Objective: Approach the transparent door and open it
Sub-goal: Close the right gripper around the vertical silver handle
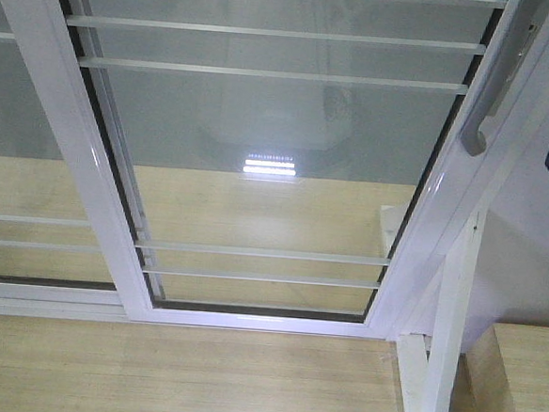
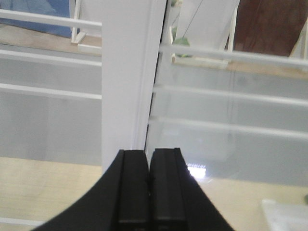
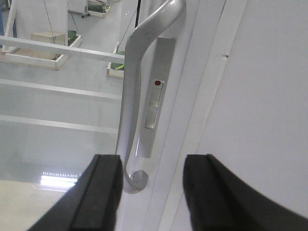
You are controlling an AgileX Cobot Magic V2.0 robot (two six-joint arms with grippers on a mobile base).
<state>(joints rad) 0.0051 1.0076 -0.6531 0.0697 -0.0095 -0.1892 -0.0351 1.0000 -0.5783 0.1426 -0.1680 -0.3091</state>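
The transparent door (image 1: 271, 121) fills the front view, clear glass in a white frame with thin white bars. Its curved silver-grey handle (image 1: 496, 75) runs along the right edge. In the right wrist view the handle (image 3: 132, 96) rises just ahead, and my right gripper (image 3: 151, 166) is open, with the handle's lower end lying between the two jaws, close to the left one and untouched. My left gripper (image 2: 149, 159) is shut and empty. It points at the white upright frame post (image 2: 127, 72) where the door (image 2: 231, 125) meets the neighbouring panel.
A similar glass panel without a handle (image 1: 22, 179) stands to the left. A white wall (image 1: 534, 262) and a white post (image 1: 449, 341) flank the door on the right, with a light wooden cabinet (image 1: 526, 384) below. A lock plate with a red dot (image 3: 156, 83) sits behind the handle.
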